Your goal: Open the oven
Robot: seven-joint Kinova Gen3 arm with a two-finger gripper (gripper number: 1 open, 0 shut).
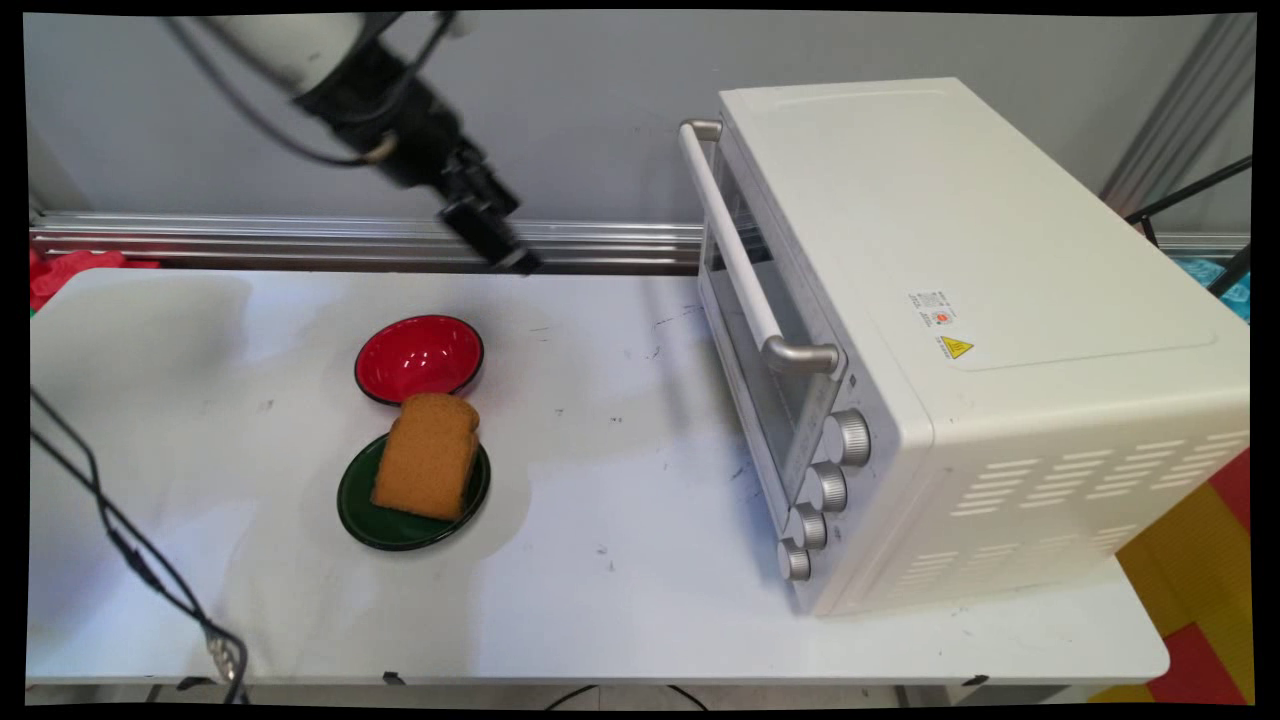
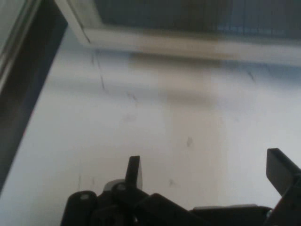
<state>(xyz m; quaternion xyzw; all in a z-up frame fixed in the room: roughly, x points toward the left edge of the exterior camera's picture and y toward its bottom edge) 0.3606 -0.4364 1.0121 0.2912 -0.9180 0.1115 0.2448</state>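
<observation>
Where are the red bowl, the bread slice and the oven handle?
red bowl (image 1: 419, 356), main view, inner bottom.
bread slice (image 1: 427, 456), main view, middle of top face.
oven handle (image 1: 733, 247), main view, middle of bar.

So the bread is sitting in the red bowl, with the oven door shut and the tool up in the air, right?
Not quite: the main view shows the bread on the green plate; the red bowl behind it is empty. The oven door is shut, and the tool is up, open.

A glossy red bowl (image 1: 419, 357) and brown bread slice (image 1: 427, 456) on a dark green plate (image 1: 380, 512) lie below the pincer; a white metal toaster oven (image 1: 960, 340) stands to its right.
</observation>
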